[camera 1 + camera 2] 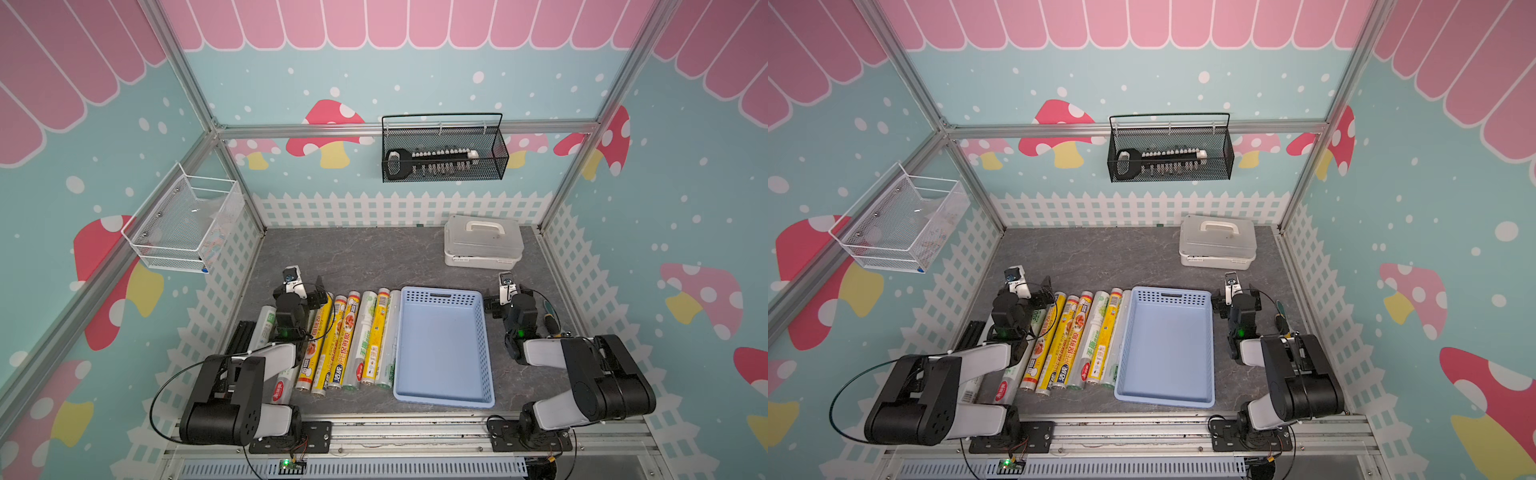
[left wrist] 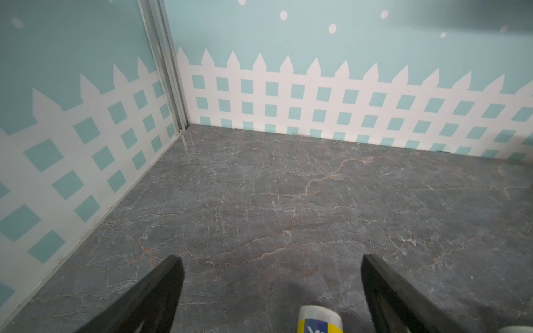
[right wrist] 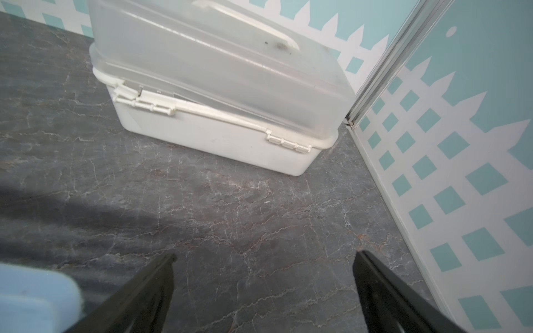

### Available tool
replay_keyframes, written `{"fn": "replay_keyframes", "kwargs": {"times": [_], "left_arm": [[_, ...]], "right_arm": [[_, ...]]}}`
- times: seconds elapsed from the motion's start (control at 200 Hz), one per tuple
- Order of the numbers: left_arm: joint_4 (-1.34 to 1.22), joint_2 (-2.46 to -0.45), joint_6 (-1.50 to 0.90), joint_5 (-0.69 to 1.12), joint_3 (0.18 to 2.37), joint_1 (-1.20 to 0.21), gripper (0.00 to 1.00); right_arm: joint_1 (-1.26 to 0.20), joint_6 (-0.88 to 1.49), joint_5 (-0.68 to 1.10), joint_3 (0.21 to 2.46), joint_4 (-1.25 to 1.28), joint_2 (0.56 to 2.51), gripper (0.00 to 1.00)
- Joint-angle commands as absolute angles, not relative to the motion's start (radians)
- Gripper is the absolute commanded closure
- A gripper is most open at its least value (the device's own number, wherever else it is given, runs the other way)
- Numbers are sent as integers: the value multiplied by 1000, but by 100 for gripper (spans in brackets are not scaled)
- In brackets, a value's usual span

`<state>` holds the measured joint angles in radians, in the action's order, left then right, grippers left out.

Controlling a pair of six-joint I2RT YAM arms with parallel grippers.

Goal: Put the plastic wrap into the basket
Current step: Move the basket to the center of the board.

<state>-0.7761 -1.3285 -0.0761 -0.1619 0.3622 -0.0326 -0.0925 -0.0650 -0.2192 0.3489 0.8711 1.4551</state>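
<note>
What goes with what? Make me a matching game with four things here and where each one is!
Things:
1. light-blue basket
2. plastic wrap rolls
3. black mesh basket
4. white box with a handle

Places:
A. hanging up high at the back
B. lying side by side in a row, left of the light-blue basket
C. in the far right corner of the table
D. on the table near the front, with nothing inside

Pairs: 1-D, 2-B, 3-A, 4-C

A staged robot-lab booth — aluminium frame, mushroom-printed wall panels, robot arms bolted to a front rail.
</note>
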Motion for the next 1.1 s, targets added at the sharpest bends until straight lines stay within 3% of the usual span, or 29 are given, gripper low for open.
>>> {"fn": "replay_keyframes", "kwargs": {"times": [0.0, 0.25, 0.345, 0.4, 0.485, 0.595, 0.65, 0.815, 0.955, 1.096], "left_arm": [[-654, -1221, -105, -191, 365, -23, 1], [-231, -964, -295, -259, 491, -20, 1], [-139, -908, -530, -217, 508, -16, 1], [-148, -887, -603, -76, 503, -4, 1], [-171, -902, -643, 191, 524, -4, 1], [-64, -984, -664, 388, 597, -66, 7], [64, -1024, -614, 351, 648, -159, 9], [249, -1093, -538, 125, 701, -443, 10], [275, -1151, -559, 112, 699, -535, 12], [277, -1215, -560, 115, 712, -596, 17]], "right_arm": [[-89, -31, -254, 363, 760, 1365, 1], [-88, 198, -247, 602, 26, 1107, 1], [-87, 271, -41, 719, -248, 1057, 1], [-87, 280, 128, 740, -319, 1030, 2], [-88, 337, 297, 730, -401, 993, 7], [-89, 361, 406, 709, -490, 978, 19], [-91, 380, 395, 707, -546, 986, 26], [-94, 395, 275, 738, -666, 1059, 28], [-95, 368, 359, 725, -616, 1167, 30], [-97, 390, 311, 742, -524, 1293, 34]]}}
